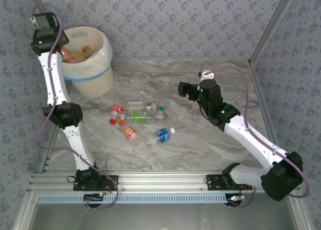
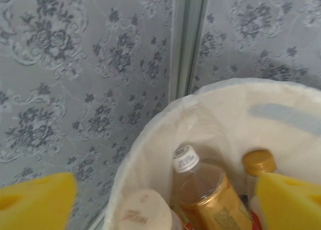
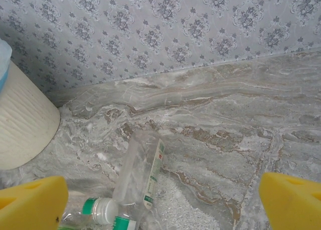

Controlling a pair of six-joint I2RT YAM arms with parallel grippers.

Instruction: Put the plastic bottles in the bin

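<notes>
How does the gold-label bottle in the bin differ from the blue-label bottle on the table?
Place: the gold-label bottle is inside the bin; the blue-label bottle is out on the table.
Pose: the gold-label bottle leans with its cap up; the blue-label bottle lies on its side.
Label: gold-brown on one, blue on the other.
Both are small plastic bottles with white caps.
</notes>
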